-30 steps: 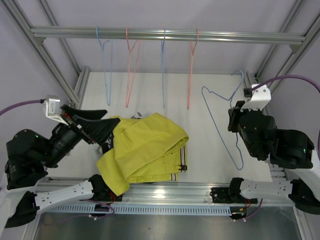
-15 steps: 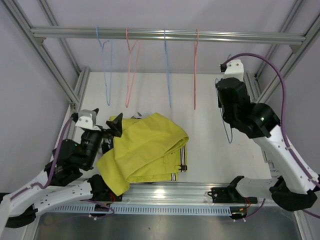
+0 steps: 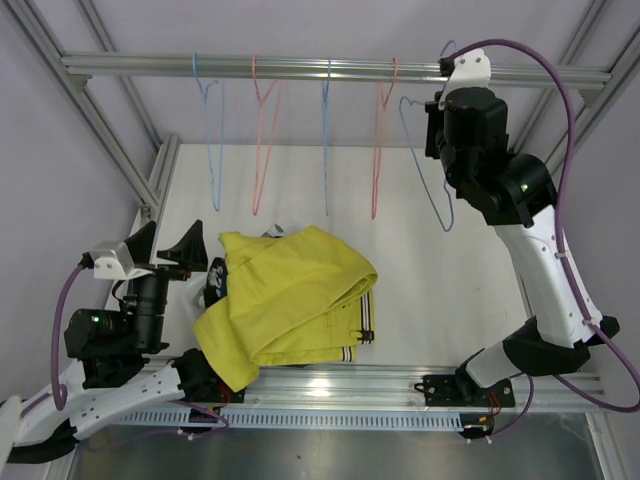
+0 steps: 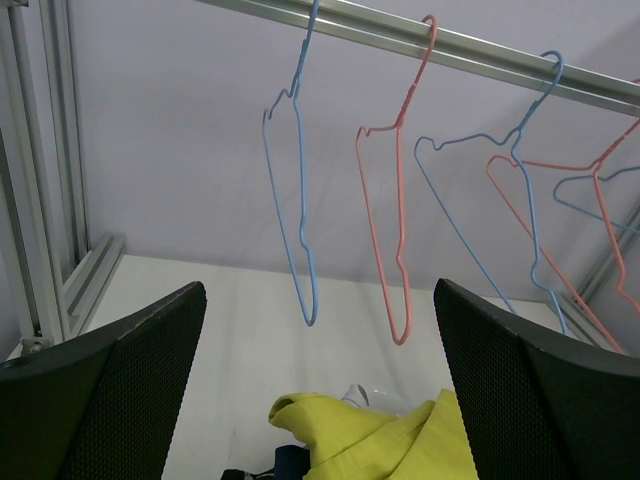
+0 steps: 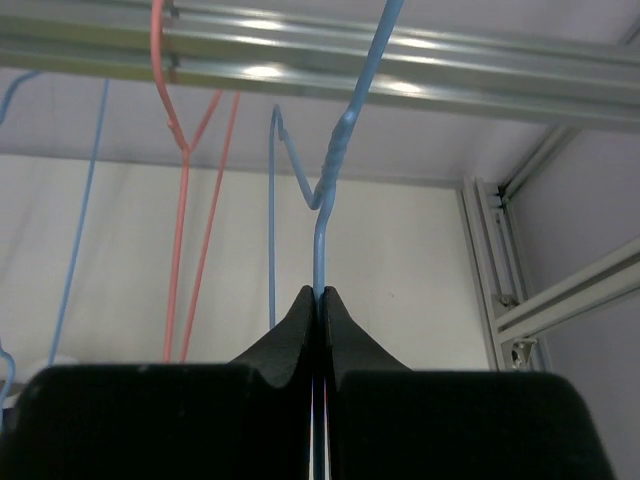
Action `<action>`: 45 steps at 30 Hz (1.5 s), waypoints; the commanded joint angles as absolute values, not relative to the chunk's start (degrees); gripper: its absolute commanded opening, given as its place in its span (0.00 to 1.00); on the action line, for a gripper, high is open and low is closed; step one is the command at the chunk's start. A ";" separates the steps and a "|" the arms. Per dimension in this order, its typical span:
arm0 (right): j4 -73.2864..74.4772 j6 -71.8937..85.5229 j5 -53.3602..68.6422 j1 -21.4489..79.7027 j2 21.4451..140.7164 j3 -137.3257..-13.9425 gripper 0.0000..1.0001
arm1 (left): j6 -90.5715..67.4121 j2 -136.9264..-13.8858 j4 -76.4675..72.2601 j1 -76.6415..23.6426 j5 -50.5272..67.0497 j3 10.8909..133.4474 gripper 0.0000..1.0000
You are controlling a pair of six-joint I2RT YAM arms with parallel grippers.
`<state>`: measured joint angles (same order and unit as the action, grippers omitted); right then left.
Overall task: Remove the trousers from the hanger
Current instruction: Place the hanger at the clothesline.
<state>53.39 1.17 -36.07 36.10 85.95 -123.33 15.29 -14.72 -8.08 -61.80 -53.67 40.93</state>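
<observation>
The mustard yellow trousers lie in a heap on the table, off any hanger, with the striped waistband at the right. Scraps of other pairs peek out under the left edge. My left gripper is open and empty, just left of the heap. In the left wrist view the yellow cloth lies low between my fingers, with a navy scrap. My right gripper is shut on a bare blue wire hanger, held up at the rail. The pads pinch its neck.
Several bare hangers hang on the rail: blue, pink, blue, pink. Aluminium frame posts stand at the left and the right. A metal bar runs along the table's near edge.
My right arm has carried the blue hanger from the table's right side up to the rail. My left arm has drawn back toward the near left, still open.
</observation>
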 commanded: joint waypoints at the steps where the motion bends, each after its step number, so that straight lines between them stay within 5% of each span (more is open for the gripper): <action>1: 53.79 -2.46 -35.86 35.95 87.10 -129.19 0.00 | 16.53 -13.71 -9.50 -61.35 -53.88 41.21 0.99; 20: 48.43 -2.99 -29.27 28.30 96.33 -131.40 0.00 | 13.97 -12.57 -6.50 -61.44 -52.12 41.92 0.99; 40: 37.00 -0.26 -22.94 24.70 88.33 -105.03 0.01 | 14.85 -12.39 -7.03 -61.35 -52.03 41.57 0.99; 41: 37.26 0.87 -22.42 24.70 88.16 -104.77 0.09 | 14.85 -12.48 -7.03 -61.35 -52.03 41.49 0.99; 42: 37.79 1.31 -21.98 24.78 87.72 -104.07 0.38 | 14.85 -12.39 -7.03 -61.35 -52.03 41.48 0.99; 43: 37.88 1.41 -21.54 24.70 87.19 -103.63 0.50 | 14.85 -12.22 -6.94 -61.35 -51.94 41.40 0.99; 45: 37.88 2.19 -20.31 24.70 85.17 -101.79 0.64 | 15.03 -12.22 -7.03 -61.43 -52.03 41.40 1.00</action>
